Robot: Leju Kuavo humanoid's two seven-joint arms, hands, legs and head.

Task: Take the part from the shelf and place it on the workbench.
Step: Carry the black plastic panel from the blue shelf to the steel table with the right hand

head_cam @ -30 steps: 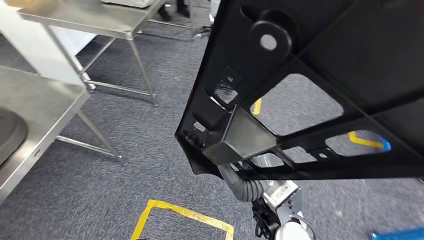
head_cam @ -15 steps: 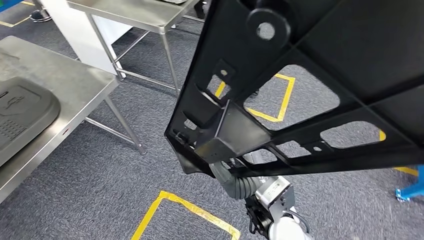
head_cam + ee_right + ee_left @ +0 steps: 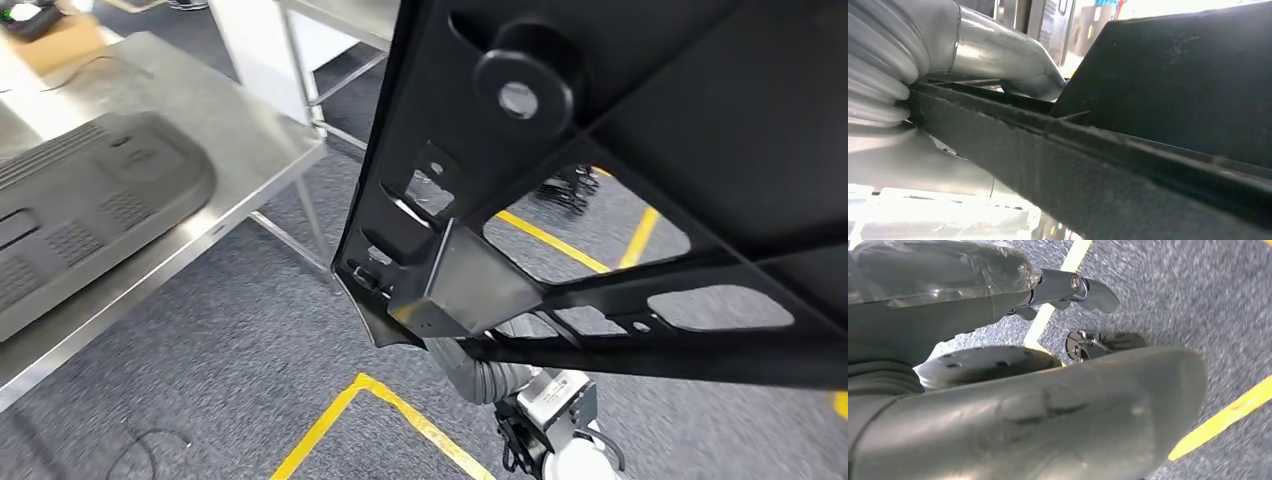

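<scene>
A large black moulded part [image 3: 640, 120] with ribs and cut-outs hangs close in front of the head view, covering its upper right. My right arm's ribbed wrist cover [image 3: 480, 375] comes up beneath it. In the right wrist view my right hand [image 3: 998, 55] grips a rib of the black part [image 3: 1168, 95], thumb laid over the edge. The steel workbench [image 3: 250, 140] stands at the left with a dark grey panel [image 3: 90, 200] lying on it. My left hand [image 3: 1048, 410] hangs over the carpet, its fingers [image 3: 1083, 287] apart and holding nothing.
Yellow tape lines [image 3: 400, 415] mark the grey carpet below and to the right. A second steel table's legs [image 3: 300, 60] stand behind the workbench. A cardboard box [image 3: 60, 40] sits at the bench's far end. A thin cable [image 3: 150, 445] lies on the floor.
The camera has turned: the workbench and its grey panel now take up more of the left side. The black part keeps its place in my right hand.
</scene>
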